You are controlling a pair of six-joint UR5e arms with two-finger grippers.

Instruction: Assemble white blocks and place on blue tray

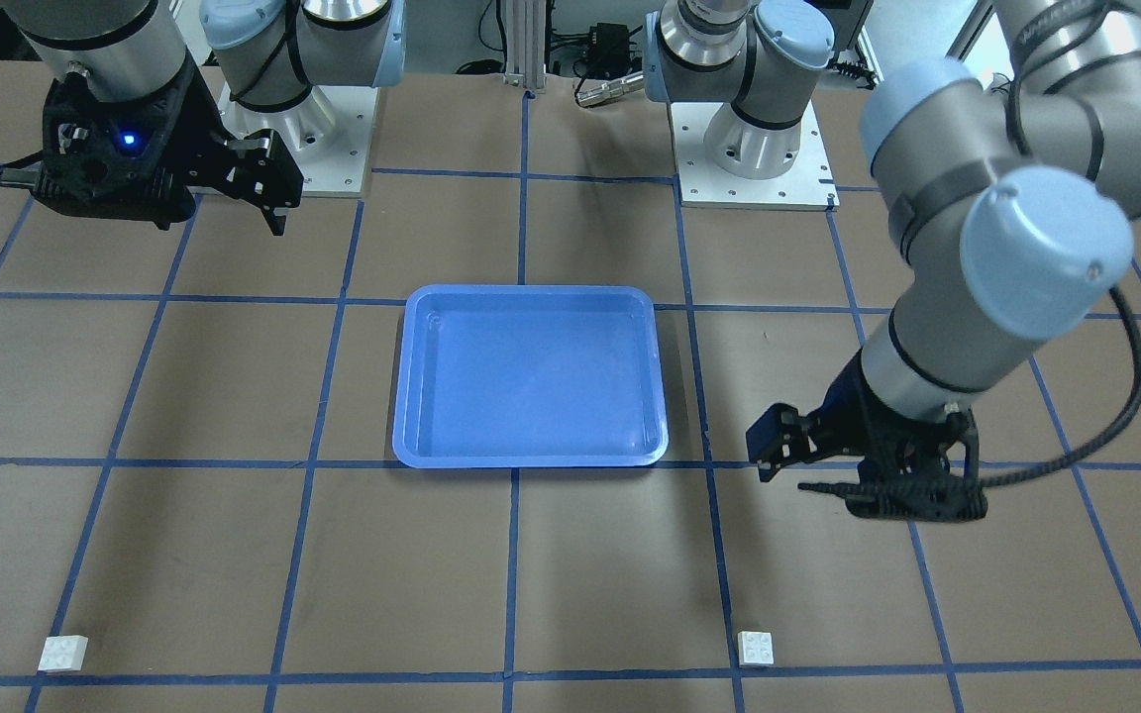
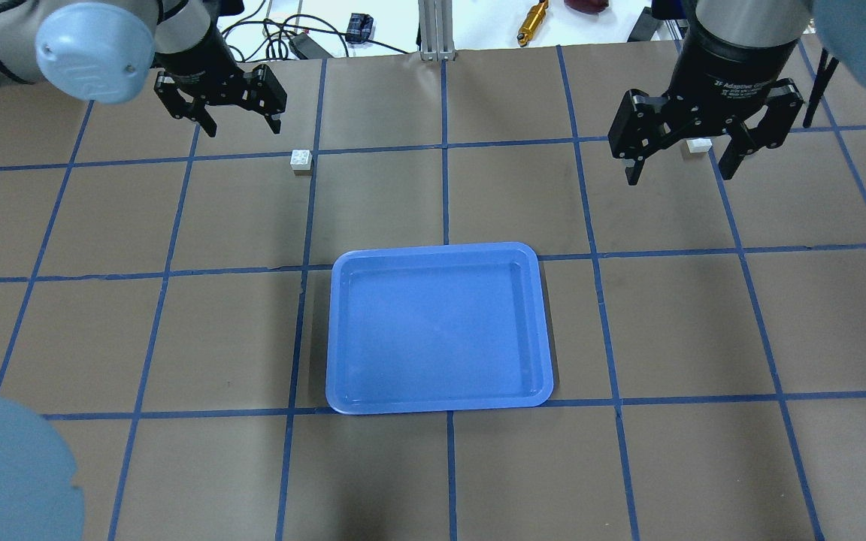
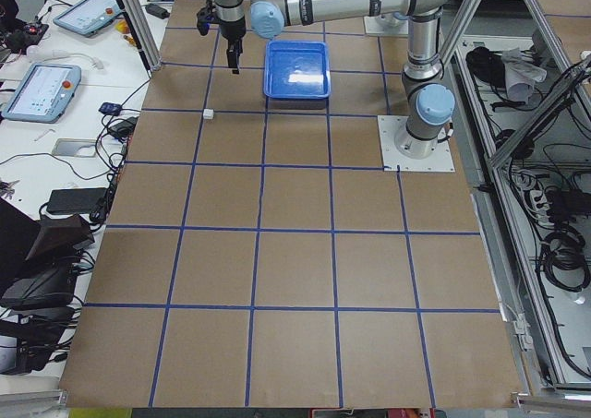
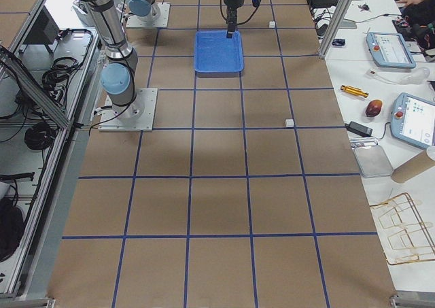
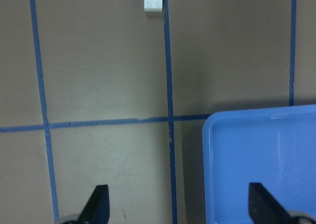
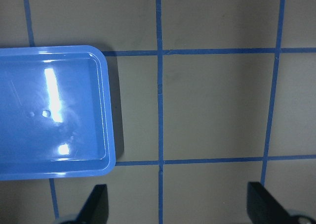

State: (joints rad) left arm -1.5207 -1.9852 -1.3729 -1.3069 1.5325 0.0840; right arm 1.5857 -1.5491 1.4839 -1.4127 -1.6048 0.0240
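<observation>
While hanging above the brown table (image 2: 177, 338) gridded with blue tape, both with jaws spread wide and bare: left gripper (image 2: 243, 129) at upper left of the overhead view, right gripper (image 2: 679, 174) at upper right. Shallow rectangular blue plastic tray (image 2: 440, 330) flat at centre frame. One small white square plastic block (image 2: 301, 161), studs up, beside a tape line just below and right of the left gripper. Second white block (image 2: 697, 146) glimpsed between the right gripper's fingers, partly hidden. Blocks well apart, both off the tray.
</observation>
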